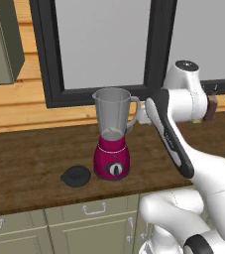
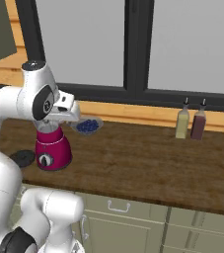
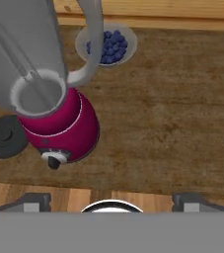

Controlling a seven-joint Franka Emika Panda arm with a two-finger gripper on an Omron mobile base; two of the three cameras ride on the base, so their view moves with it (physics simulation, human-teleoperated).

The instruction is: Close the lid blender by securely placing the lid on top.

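Lid, a small round dark grey disc (image 1: pixel 76 176), lies on the brown wooden counter (image 1: pixel 29 163), just left of your magenta-based, clear-jarred blender (image 1: pixel 112 136). No legible writing. Two-finger gripper (image 3: pixel 111 200): tips wide apart, holding nothing, arm partly hiding the jar.

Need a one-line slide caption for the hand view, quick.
Open blender on wooden counter, lid lying beside its base, blueberry bowl behind.

Both base views look forward and down across the counter (image 1: pixel 29 168) from behind, sharing the blender (image 1: pixel 112 134). The hand view looks steeply down, close above the blender.
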